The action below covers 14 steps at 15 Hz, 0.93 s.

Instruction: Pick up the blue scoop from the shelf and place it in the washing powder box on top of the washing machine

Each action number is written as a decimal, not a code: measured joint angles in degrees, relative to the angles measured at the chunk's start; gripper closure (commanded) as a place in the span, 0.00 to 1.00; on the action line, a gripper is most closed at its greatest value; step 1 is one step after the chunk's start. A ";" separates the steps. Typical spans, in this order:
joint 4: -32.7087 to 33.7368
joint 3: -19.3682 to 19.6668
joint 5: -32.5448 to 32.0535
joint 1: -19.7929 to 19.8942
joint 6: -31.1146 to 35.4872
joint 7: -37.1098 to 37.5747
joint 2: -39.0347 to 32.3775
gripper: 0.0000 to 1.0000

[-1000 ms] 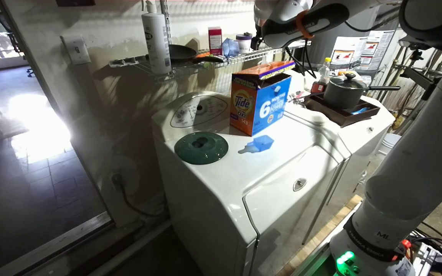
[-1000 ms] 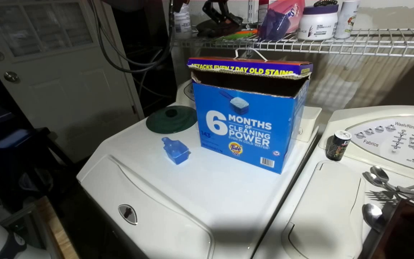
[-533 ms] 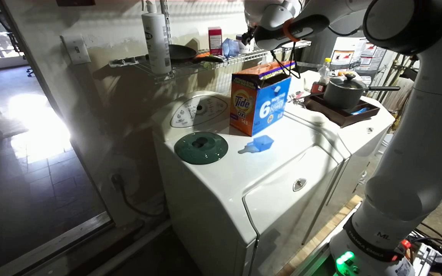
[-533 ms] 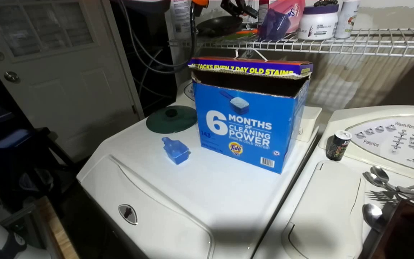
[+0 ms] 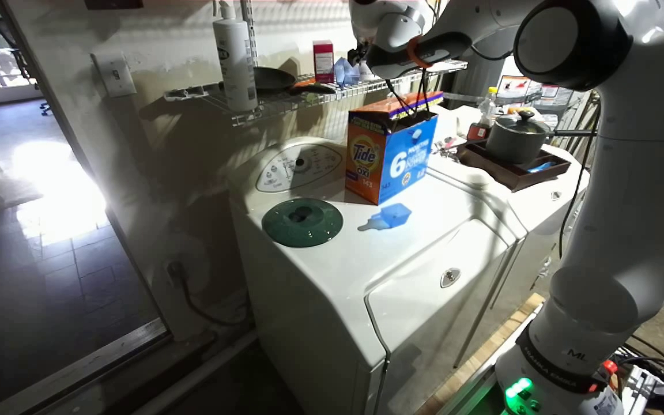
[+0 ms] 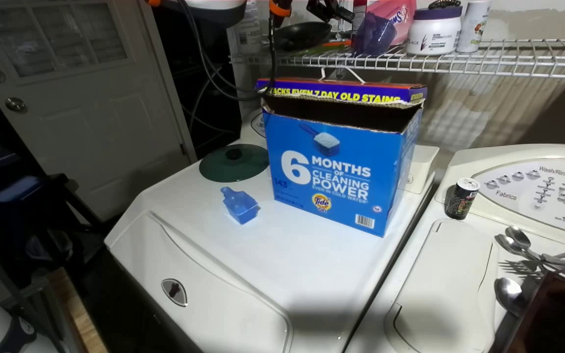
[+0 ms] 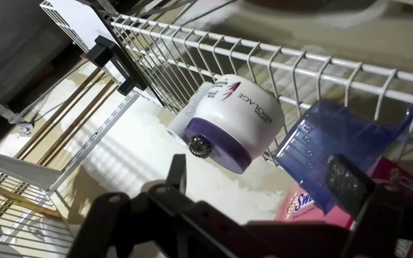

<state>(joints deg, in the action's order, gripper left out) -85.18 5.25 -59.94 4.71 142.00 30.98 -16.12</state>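
While hovering at the shelf (image 6: 523, 59), caught apparently in the approach step, with no grasp yet made. Shows in an exterior view, left to right, with hours counted from the box (image 5: 389, 155): lid (image 5: 303, 223) at eight o'clock on the washer (image 5: 338, 271); scoop (image 5: 346, 72), the task's target, at eleven, on the shelf; lookalike scoop (image 5: 395, 215) at six, on the washer and presumably not wanted; pot (image 5: 516, 141) at three. Shows in the wrist view, left to right, with hours from the gripper (image 7: 258, 166): jar (image 7: 242, 111) at eleven; jaws spread well apart, apparently with nothing held; scoop at two, partly covered by a fingertip (image 7: 341, 179). Calls next, most likely, for lining up toward two, taking a wall or the handle between the jaws without nudging the jar, then lifting off the wires and carrying to the gaping box top. Leaves some to guess, left to right: clipped at an exterior view's top edge, the gripper, at two o'clock from the pan (image 6: 302, 35); deep in shadow, the contents of the box; unsettled in the wrist view, any contact between fingertip and scoop; lost among wires near the three o'clock edge, the handle's far end.
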 measured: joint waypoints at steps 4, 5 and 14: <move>0.12 0.14 -0.39 0.05 2.84 0.68 -0.45 0.00; 0.43 0.27 -0.82 0.06 4.86 1.51 -0.91 0.00; 6.54 0.97 -4.05 -0.06 8.32 8.78 -6.20 0.00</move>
<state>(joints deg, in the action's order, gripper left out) -78.64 6.22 -63.99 4.65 150.33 39.76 -22.32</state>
